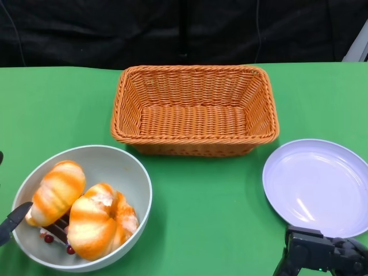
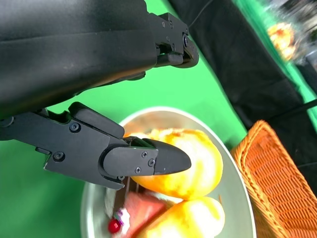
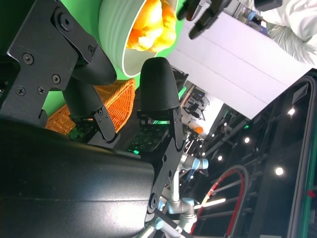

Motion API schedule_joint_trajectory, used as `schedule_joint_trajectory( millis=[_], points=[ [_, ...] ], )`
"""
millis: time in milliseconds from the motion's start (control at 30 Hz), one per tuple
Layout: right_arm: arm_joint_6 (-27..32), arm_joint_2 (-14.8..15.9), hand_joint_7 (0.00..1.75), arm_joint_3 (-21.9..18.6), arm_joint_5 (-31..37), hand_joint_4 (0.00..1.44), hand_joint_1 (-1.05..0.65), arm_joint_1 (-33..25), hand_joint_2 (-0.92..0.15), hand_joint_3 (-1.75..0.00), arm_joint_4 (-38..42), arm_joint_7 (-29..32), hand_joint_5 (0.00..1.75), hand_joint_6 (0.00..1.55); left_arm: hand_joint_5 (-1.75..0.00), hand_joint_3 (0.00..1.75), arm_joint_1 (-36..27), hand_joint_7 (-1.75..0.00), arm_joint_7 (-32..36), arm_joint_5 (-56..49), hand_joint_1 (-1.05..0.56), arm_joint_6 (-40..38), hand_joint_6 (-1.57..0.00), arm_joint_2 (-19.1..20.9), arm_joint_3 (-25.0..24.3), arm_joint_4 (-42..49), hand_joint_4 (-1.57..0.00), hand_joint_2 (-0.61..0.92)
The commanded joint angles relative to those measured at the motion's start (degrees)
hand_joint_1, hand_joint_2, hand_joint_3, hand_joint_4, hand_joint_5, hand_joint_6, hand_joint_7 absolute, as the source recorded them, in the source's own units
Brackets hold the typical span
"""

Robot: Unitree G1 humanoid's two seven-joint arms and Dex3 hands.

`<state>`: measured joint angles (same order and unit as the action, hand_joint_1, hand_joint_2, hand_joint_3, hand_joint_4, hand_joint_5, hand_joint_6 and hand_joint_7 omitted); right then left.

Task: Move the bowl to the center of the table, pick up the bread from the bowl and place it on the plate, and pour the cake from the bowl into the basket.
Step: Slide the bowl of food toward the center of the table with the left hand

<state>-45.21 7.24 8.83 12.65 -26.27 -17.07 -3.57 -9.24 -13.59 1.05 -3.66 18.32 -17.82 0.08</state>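
Left hand (image 1: 12,221) sits at the near left edge of the head view, one black fingertip reaching over the rim of the grey bowl (image 1: 133,172); in the left wrist view its fingers (image 2: 148,161) are spread, one over the bowl's contents and another above, with nothing visibly pinched between them. Inside the bowl lie two orange-and-white striped bread rolls (image 1: 57,191), side by side and touching, and under them a dark slice of cake (image 2: 141,210) with small red berries. Right hand (image 1: 328,253) hovers at the near right, just beside the near rim of the pale lilac plate (image 1: 319,184), its fingers apart and holding nothing. Behind, between bowl and plate, stands the woven orange basket (image 1: 195,141) on the green tabletop (image 1: 207,207).
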Motion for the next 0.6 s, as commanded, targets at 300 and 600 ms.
schedule_joint_trajectory(
  millis=[300,600],
  points=[
    [-1.3,0.6,1.31,0.1,1.4,0.92,0.06,-1.0,0.00,-1.75,-0.5,0.2,1.64,0.89,-0.03,0.47,3.8,-0.05,-6.5,13.4,-0.56,-22.1,-0.01,-0.2,1.3,-3.8,-0.02,0.92],
    [-1.0,0.4,1.30,0.2,2.1,0.93,0.05,-0.6,-0.01,-1.75,-0.2,0.3,1.63,0.90,-0.02,0.46,4.2,-0.02,-7.3,21.2,-0.64,-32.1,0.00,-1.2,3.0,-8.5,-0.02,0.92]
  ],
)
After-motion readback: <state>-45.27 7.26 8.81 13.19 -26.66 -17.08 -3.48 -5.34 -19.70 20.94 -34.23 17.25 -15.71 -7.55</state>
